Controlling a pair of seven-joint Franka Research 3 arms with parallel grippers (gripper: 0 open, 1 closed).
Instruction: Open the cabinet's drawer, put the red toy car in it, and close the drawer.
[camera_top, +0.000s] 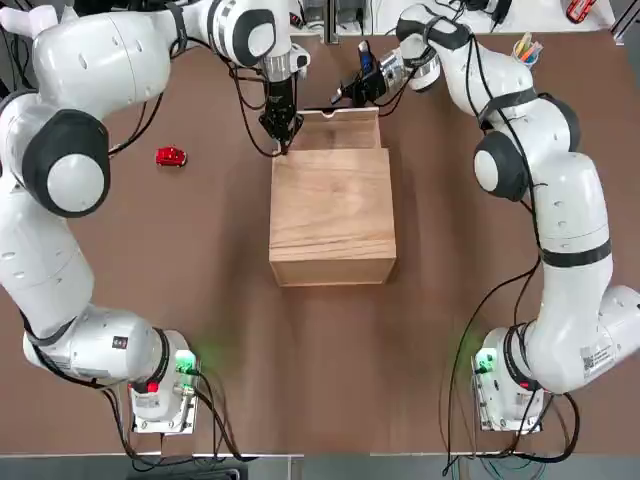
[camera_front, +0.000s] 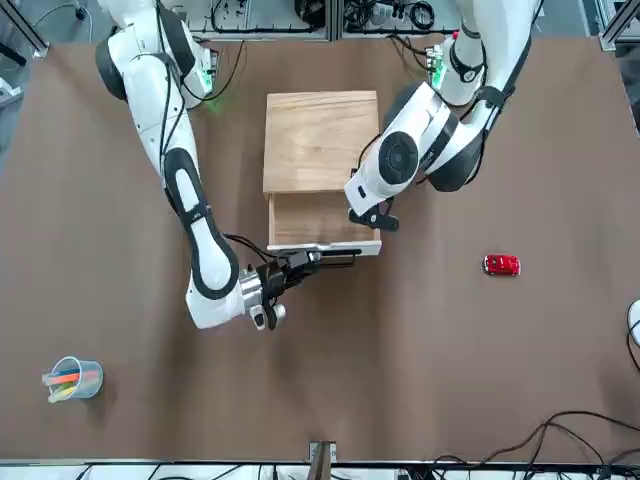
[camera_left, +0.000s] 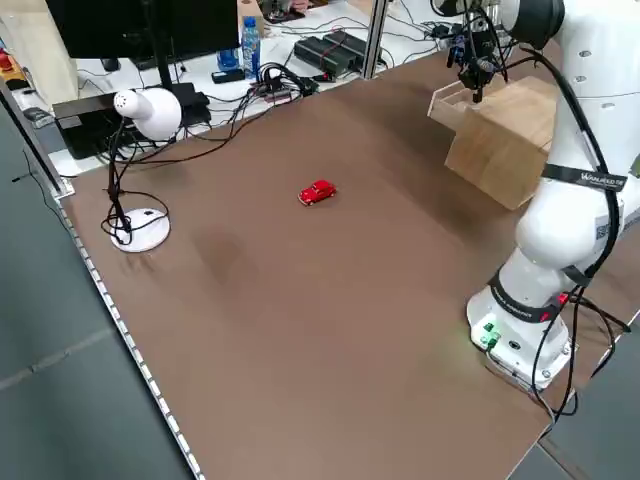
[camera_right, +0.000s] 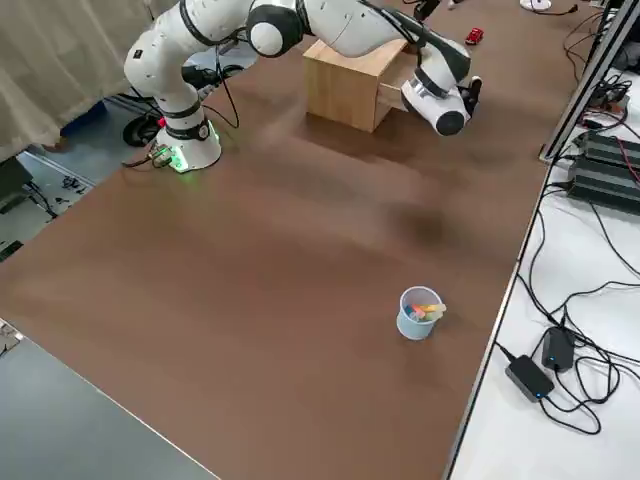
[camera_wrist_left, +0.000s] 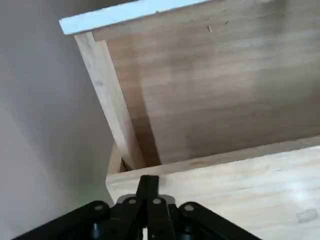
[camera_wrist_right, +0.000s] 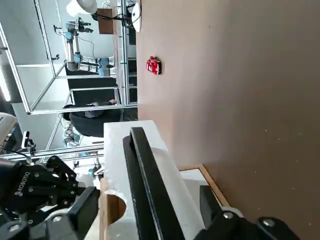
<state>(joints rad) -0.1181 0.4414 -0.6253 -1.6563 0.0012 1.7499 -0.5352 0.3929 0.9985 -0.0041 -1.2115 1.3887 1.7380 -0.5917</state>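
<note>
Person (camera_wrist_right: 90, 120) past tabletop (camera_top: 200, 350); left pincer (camera_wrist_left: 148, 179) closed over cabinet (camera_top: 332, 205); right pincer (camera_wrist_right: 150, 192) spread by drawer (camera_top: 338, 132)

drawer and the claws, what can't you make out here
- drawer floor: left wrist view, partly cut off by the picture's edge
- handle: front view, lost against the right claw at the drawer front
- car: right side view, wheels too small
- left claw over the cabinet: cut off, right side view
</note>
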